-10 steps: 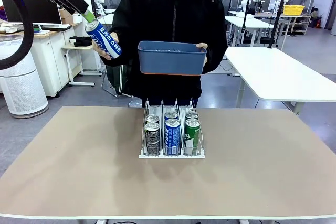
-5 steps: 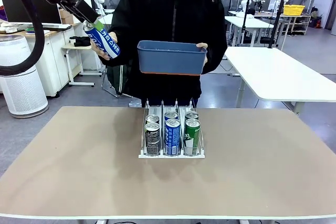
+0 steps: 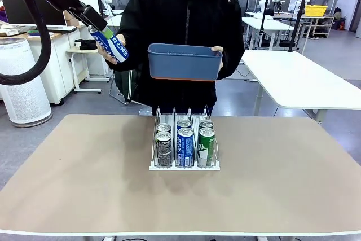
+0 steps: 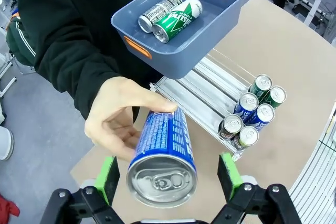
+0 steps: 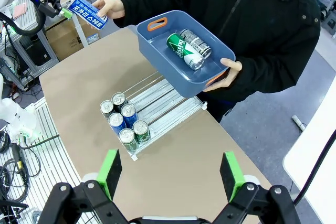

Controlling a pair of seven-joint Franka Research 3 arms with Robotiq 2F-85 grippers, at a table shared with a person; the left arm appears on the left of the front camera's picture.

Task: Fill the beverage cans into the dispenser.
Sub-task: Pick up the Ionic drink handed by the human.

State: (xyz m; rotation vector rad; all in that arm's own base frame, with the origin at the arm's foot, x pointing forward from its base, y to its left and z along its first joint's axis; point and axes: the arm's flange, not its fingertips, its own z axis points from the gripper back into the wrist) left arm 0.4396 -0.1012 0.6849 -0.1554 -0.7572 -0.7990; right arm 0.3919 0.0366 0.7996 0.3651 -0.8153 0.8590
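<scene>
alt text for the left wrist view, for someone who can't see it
A person's hand holds a blue-and-white can between the open left gripper's green pads. Beyond are a blue tub carrying two cans and a dispenser on the table holding six cans.

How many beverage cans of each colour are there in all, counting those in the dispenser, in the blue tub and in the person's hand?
Blue-and-white cans: 3
Black cans: 3
Green cans: 3
Total: 9
</scene>
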